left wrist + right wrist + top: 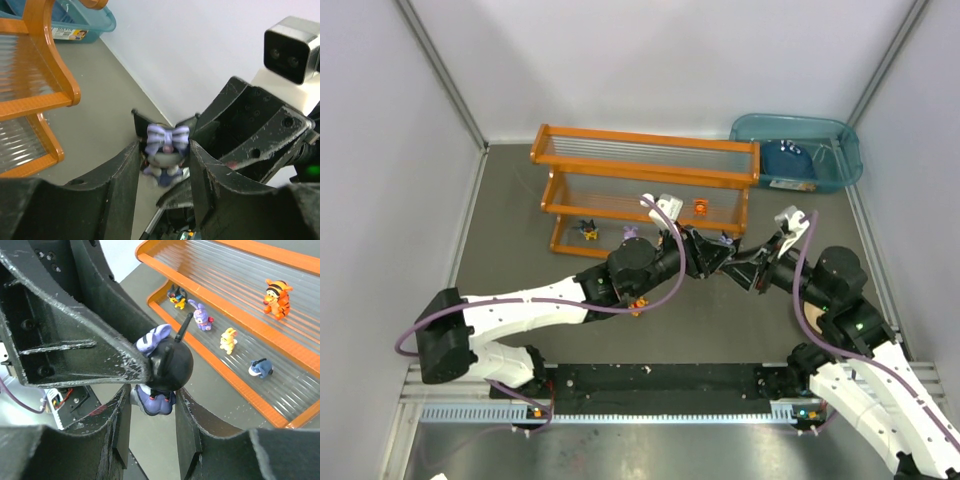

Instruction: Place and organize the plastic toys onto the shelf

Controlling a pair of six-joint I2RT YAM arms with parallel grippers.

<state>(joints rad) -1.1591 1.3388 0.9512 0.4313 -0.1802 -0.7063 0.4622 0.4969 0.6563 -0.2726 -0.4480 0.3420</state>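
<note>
White walls (650, 60) close in a gray table (520, 260), with an orange shelf (645, 139) standing at its far side and a teal bin (840, 140) in the far right corner, just beside the shelf's right end. Both arms reach forward and meet in front of the right part of the shelf, above the table. Between them is a small dark toy with a purple striped bow (167, 147). The left gripper (164, 175) is opening its two fingers at the sides of this toy, which is held upright off the table. The right gripper (150, 430) comes in from the opposite side, with its fingers either side of the toy's lower body, gripping it. One finger of the left gripper touches the toy's round black head in the right wrist view. On the shelf's middle step stands an orange tiger toy (276, 297). Four more stand apart in a row on the bottom step: a black and yellow toy (175, 296) at one end, then a purple rabbit (201, 315), a yellow rabbit (228, 340) and a dark blue toy (261, 368).
</note>
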